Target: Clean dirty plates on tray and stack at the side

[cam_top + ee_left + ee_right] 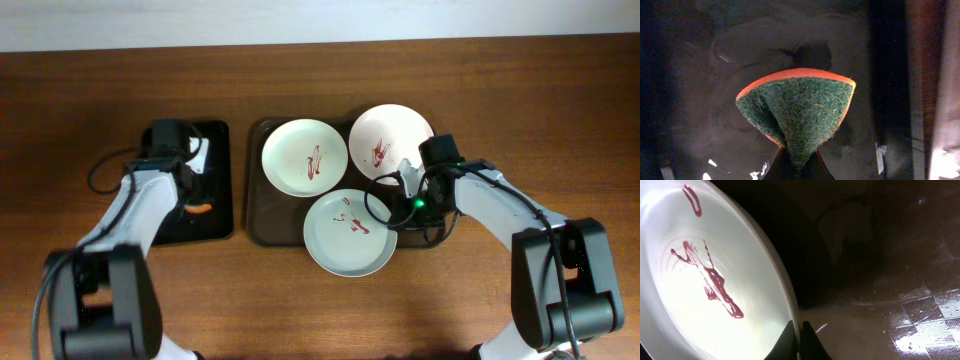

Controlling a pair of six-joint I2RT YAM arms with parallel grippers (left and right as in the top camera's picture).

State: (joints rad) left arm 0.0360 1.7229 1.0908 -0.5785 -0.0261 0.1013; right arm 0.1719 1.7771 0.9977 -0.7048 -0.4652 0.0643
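We are logging an early stage, with nothing cleaned yet. Three round white ceramic plates are sitting on the dark brown rectangular tray (pixel 262 228) in the middle of the wooden table (pixel 80 100). All three are showing red sauce smears: the back-left plate (pixel 305 157), the back-right plate (pixel 392 133) and the front plate (pixel 350 235), which is overhanging the tray's near edge. No stack is forming anywhere at the side.

The right gripper (pixel 800 339) is pinching the rim of a smeared plate, its fingers pressed almost together on the thin edge. Going by the overhead view, we are reading it as the front plate, gripped at its right edge, though the arm is covering the contact there. We cannot tell whether the plate is lifting off the tray.

The left gripper (pixel 796 167) is squeezing a soft orange sponge with a green scouring face (pixel 797 110), folding it into a fan shape. It is hanging over the flat black rectangular tray (pixel 222 185) to the left of the brown one, well apart from any plate.

What is left, as we are judging it:
- bringing sponge and plate together
- wiping the sauce off
- setting the clean plate at the side
- repeating for the other two plates

All the cleaning and stacking is outstanding, and only the two grasps are in place.
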